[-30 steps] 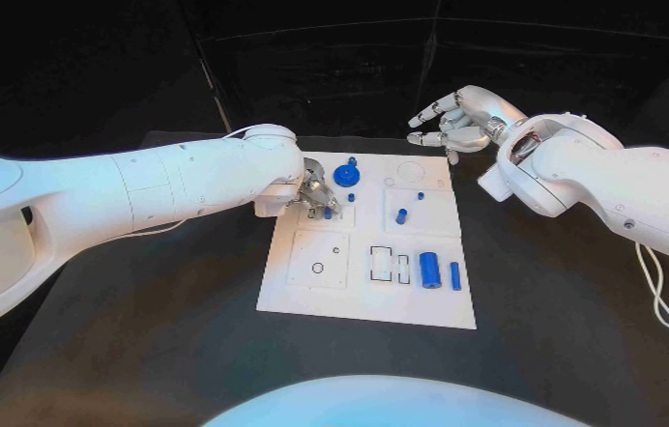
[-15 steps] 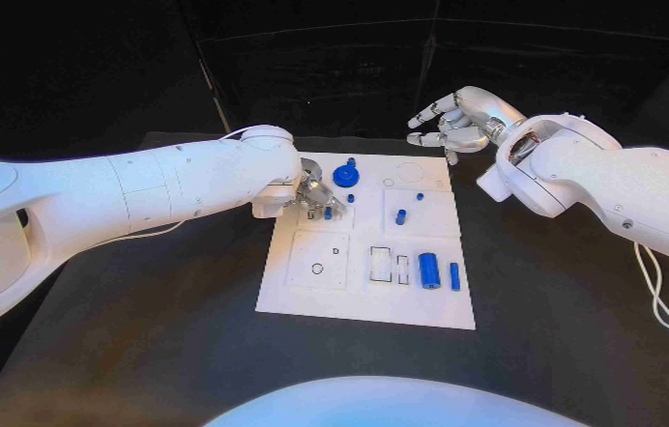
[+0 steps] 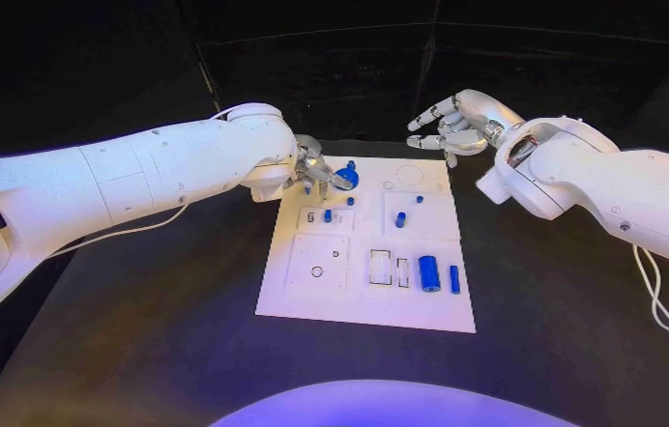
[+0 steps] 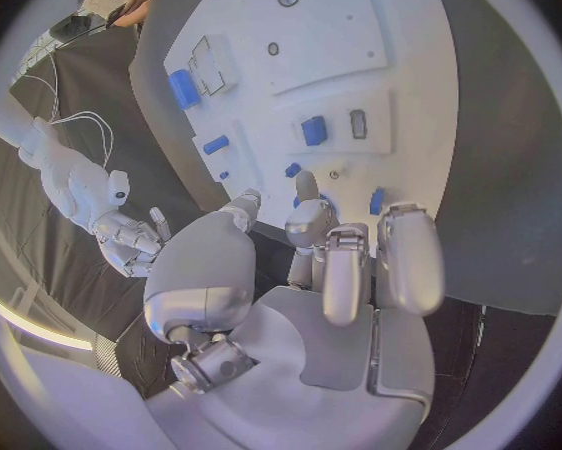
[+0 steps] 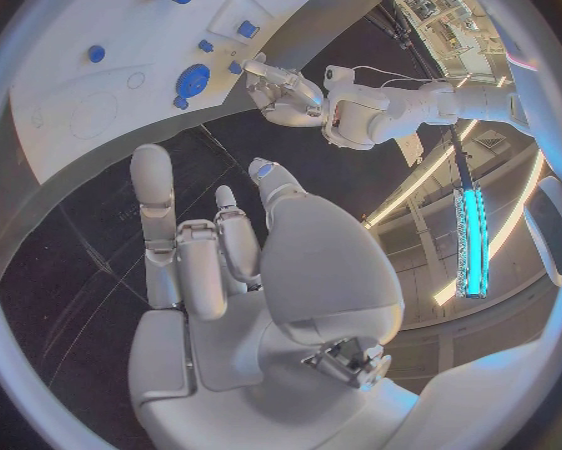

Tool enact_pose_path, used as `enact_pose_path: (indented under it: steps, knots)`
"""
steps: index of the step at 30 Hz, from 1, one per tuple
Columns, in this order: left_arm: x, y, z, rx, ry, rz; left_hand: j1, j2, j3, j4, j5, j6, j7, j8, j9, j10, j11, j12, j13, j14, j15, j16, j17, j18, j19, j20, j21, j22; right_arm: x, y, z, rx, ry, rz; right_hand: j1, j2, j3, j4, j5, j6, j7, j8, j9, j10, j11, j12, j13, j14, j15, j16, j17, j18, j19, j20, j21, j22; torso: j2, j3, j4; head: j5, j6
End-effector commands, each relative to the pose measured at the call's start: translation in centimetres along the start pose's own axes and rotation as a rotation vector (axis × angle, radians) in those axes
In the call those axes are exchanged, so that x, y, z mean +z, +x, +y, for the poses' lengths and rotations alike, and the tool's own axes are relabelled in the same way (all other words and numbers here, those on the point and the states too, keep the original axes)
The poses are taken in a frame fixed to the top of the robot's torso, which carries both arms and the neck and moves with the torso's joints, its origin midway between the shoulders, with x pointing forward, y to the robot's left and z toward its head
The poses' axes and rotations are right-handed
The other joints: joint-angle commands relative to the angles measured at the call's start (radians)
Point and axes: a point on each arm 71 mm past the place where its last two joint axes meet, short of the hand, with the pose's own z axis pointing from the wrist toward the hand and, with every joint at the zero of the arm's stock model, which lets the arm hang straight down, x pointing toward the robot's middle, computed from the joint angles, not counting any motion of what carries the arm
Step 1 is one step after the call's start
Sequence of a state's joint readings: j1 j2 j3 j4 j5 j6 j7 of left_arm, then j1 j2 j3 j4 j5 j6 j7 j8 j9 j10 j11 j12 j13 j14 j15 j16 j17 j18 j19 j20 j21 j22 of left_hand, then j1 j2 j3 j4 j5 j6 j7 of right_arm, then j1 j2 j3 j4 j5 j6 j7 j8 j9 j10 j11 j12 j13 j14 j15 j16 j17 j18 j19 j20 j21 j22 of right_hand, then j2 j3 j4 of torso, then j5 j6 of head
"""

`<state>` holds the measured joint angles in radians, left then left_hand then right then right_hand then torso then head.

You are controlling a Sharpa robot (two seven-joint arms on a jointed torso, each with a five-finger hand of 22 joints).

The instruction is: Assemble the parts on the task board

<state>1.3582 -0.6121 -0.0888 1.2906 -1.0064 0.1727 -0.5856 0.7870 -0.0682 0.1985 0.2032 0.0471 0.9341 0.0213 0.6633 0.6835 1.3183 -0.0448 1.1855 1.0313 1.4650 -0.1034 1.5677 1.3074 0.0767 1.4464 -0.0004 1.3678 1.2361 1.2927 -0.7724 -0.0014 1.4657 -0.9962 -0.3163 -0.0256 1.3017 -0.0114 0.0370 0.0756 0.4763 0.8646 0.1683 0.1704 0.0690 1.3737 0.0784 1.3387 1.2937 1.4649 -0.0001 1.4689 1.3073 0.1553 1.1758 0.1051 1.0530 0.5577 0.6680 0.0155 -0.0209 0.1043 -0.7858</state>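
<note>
Tabletop, black, carrying the white task board at its middle, long side running away from the robot. Left hand hangs over the board's far left corner, fingers curled downward; whether they pinch anything cannot be told from the head view, and the left wrist view shows the fingers drawn in side by side with no piece plainly between them. Just beside this hand, toward the board's middle, stands a round blue part with a knob. Right hand is raised beyond the board's far right corner, clear of it, fingers spread apart and holding nothing; the right wrist view confirms the bare palm and separated fingers.

Blue parts on the board: a small piece in the left recessed panel near the left hand; a tiny one just past it; a small peg and a short upright piece in the right panel; a thick cylinder lying near the board's right edge, with a thin bar just beside it on the outer side. Two rectangular slots lie to the left of the cylinder, and a small ring mark sits in the near left panel.
</note>
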Motion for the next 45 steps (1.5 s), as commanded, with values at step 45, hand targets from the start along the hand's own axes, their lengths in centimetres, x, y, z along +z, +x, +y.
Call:
enact_pose_path:
  steps: [45]
  knots:
    - [4.1, -3.5, 3.7, 0.097, -0.238, 0.0, 0.204, 0.087, -0.218, 0.045, 0.0, -0.069, 0.071, -0.208, -0.174, -0.105, 0.06, -0.081, -0.118, 0.106, 0.051, 0.003, 0.263, 0.007, -0.038, 0.055, -0.059, -0.069, 0.3, 0.2, 0.3, -0.001, -0.016, -0.003, 0.01, 0.002, 0.003, 0.006, 0.008, -0.009, -0.002, 0.006, -0.002, -0.004, -0.003, -0.004, -0.002, 0.06, -0.004, -0.005, 0.05, 0.012, -0.005, -0.006, -0.007, -0.005, 0.001, -0.0005, -0.0004, 0.019, 0.014]
